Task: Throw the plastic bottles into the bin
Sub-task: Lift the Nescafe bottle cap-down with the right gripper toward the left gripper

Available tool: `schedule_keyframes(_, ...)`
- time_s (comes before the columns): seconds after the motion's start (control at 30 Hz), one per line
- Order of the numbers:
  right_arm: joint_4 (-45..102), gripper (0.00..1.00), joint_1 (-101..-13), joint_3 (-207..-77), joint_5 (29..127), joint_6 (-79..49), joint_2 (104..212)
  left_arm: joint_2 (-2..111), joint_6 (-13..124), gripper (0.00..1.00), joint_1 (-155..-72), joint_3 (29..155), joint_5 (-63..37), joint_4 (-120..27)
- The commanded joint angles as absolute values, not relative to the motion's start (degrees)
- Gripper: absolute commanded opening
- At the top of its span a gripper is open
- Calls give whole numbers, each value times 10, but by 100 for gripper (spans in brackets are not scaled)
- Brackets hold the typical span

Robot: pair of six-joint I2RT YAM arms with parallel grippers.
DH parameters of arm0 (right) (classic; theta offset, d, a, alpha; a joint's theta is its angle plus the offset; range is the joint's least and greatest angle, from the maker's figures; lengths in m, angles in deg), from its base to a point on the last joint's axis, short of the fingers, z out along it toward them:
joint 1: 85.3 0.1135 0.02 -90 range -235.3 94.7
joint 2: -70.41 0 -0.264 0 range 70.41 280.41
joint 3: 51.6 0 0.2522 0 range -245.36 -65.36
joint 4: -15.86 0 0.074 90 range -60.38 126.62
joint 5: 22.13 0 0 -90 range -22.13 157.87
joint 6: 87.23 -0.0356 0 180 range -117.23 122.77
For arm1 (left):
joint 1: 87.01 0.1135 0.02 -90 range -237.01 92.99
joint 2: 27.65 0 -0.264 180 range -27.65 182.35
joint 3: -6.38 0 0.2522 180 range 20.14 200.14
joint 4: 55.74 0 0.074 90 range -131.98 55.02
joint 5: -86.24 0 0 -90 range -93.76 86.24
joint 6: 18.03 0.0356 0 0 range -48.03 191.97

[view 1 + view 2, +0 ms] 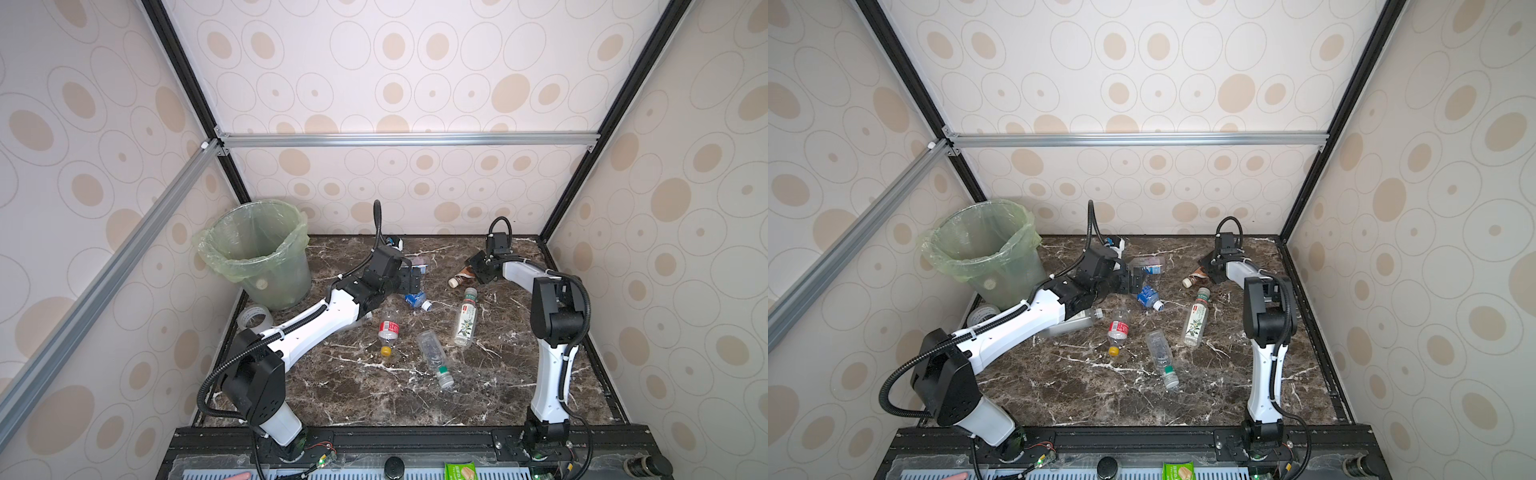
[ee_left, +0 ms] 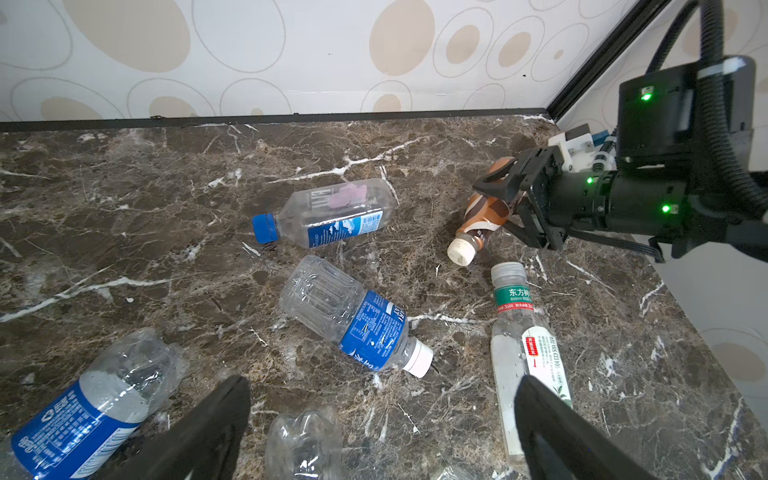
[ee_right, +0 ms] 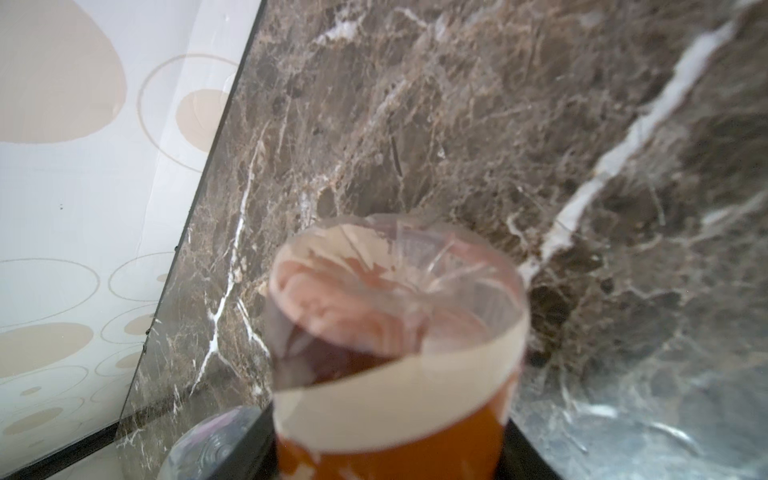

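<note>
Jaws around bottle [image 2: 484,216], marble tabletop [image 1: 374,395], spotted walls [image 1: 415,83]

Brown-labelled bottle [image 3: 399,353]: blurred in the right wrist view, its cap end cut off by the picture's edge.
Right gripper [image 2: 494,205]: jaws stand either side of that bottle; whether they press it cannot be told.
Left gripper [image 2: 382,384]: only the ends of its fingers [image 2: 216,419] show, the rest cut off.
Blue-labelled bottle [image 2: 83,415]: cap end cut off in the left wrist view.
Clear bottle [image 1: 1077,322]: mostly under the left forearm in a top view.
Tape roll [image 1: 254,318]: partly behind that arm.
Bin [image 1: 286,282]: contents unclear through the green bag.
Green packet [image 1: 460,471]: cut by the near edge.
</note>
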State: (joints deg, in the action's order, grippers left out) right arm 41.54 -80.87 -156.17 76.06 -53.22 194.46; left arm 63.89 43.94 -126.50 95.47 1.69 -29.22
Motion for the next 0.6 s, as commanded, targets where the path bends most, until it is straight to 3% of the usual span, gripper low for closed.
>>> schedule_keyframes(0.0, 429, 56, -808, -1578, 772, -515, 1915, 620, 445, 99, -1270, 960, 22, -297)
schedule_keyframes(0.57, 465, 56, -722, -1542, 809, -455, 1727, 692, 393, 99, -1269, 1078, -121, -253)
